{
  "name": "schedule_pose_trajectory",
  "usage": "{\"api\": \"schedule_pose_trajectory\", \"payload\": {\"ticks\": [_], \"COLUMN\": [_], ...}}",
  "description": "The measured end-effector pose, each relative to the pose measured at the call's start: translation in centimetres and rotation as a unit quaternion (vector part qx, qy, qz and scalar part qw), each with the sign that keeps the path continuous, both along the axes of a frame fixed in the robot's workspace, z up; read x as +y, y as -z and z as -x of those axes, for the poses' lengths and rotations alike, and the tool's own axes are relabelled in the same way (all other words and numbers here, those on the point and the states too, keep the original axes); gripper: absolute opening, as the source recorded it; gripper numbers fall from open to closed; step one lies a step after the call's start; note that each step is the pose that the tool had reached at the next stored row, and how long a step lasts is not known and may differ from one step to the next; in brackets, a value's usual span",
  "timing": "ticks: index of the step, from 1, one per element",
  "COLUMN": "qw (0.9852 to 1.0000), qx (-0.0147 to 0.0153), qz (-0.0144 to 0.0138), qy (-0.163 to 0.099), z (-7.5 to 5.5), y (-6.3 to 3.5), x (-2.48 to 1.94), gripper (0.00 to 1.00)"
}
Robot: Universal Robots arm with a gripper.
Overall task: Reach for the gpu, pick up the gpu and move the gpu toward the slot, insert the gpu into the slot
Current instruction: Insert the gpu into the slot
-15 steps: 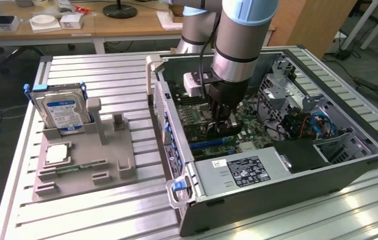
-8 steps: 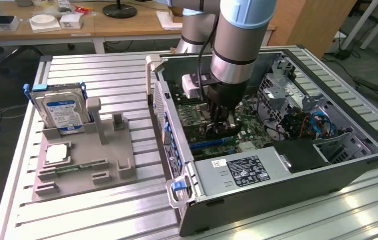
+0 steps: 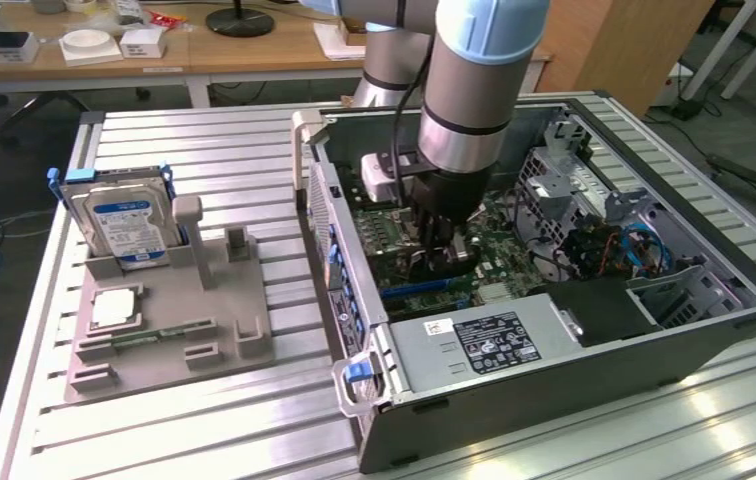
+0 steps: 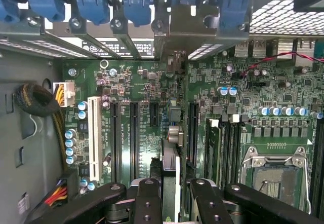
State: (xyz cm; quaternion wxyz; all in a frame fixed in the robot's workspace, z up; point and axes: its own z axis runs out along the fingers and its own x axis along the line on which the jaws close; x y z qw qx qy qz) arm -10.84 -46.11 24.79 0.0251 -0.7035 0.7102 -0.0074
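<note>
Robot arm point(image 3: 482, 80) reaching steeply downward from the far side, its wrist vertical and the gripper point(image 3: 437, 262) lowered inside the open computer case point(image 3: 698, 330), black fingers point(image 4: 148, 203) pointing down and closed edgewise on the gpu point(image 4: 171, 183).

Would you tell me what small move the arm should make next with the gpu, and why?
Probably a short, slow press straight down: the gripper is shut on the gpu, which stands edge-on, low over the motherboard among its slots. Whether it is already seated, I cannot tell.
</note>
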Motion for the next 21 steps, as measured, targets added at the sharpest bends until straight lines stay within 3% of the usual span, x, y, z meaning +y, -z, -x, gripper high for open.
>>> {"api": "schedule_pose_trajectory", "payload": {"ticks": [21], "qw": [1.0], "qx": [0.0], "qz": [0.0], "qy": [0.0], "z": [0.15], "y": [0.23], "x": [0.08], "gripper": [0.27]}}
